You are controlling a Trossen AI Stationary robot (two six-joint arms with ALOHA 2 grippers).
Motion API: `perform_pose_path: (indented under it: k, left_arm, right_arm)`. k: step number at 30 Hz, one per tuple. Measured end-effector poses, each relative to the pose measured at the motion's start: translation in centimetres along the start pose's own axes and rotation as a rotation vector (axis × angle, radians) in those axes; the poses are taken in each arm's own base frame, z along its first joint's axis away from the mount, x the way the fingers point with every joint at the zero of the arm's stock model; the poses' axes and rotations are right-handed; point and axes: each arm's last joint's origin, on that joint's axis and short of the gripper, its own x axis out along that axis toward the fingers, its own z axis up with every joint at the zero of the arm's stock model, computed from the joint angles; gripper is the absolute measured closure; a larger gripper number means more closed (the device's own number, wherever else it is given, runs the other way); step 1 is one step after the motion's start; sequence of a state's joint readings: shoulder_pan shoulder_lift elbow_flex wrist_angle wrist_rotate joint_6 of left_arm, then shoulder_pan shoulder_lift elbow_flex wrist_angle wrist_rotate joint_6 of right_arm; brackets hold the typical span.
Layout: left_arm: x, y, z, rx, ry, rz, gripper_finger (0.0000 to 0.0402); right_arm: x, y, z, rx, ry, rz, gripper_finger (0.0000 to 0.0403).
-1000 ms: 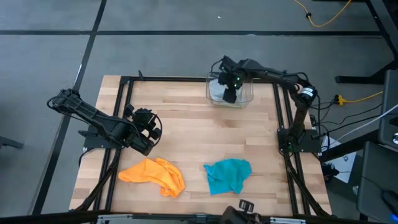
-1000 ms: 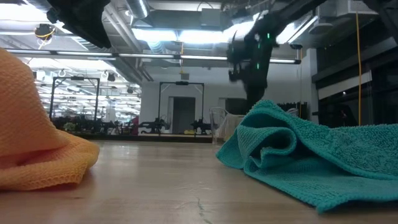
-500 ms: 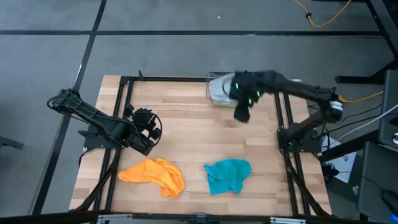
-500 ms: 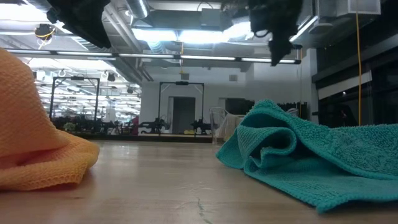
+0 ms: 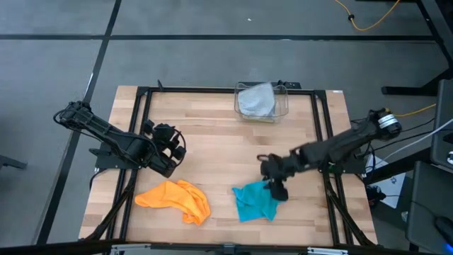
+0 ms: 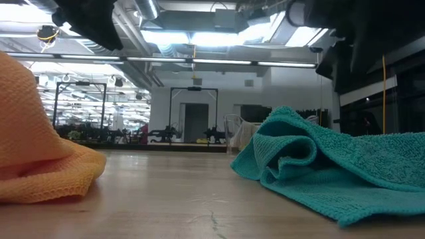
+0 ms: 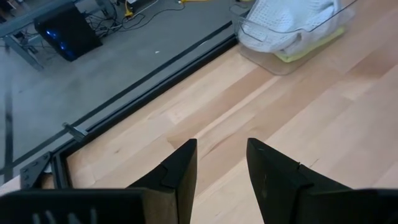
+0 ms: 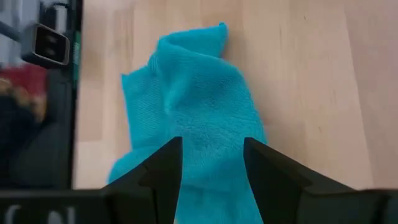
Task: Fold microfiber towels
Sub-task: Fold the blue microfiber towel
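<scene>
Waiting to be folded, the teal towel (image 5: 256, 200) and orange towel (image 5: 175, 196) lie crumpled, far from the clear bin (image 5: 283, 110). A pale towel (image 5: 256, 99) sits inside it. The right gripper (image 8: 212, 163) hovers open over teal; the left gripper (image 7: 221, 165) waits, open and empty.

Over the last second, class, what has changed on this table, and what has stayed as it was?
The right gripper has swung from the clear bin at the table's far edge to just over the teal towel, jaws open, nothing taken hold of. The left gripper, the orange towel, the teal towel and the cloth in the bin lie as before.
</scene>
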State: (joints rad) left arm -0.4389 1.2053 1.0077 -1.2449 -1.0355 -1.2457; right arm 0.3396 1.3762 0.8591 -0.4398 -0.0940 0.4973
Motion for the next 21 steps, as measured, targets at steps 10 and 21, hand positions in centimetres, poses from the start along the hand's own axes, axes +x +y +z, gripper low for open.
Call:
perform_pose_path:
  k: [10, 21]
  left_arm:
    - [0.0, -0.1, 0.1, 0.001, -0.023, 0.003, 0.0269]
    - [0.0, -0.2, 0.1, -0.001, -0.027, -0.007, 0.0269]
  right_arm:
    - [5.3, 3.1, -0.3, -0.201, 0.014, -0.167, 0.023]
    - [8.9, 6.1, 4.3, -0.43, 0.033, -0.159, 0.023]
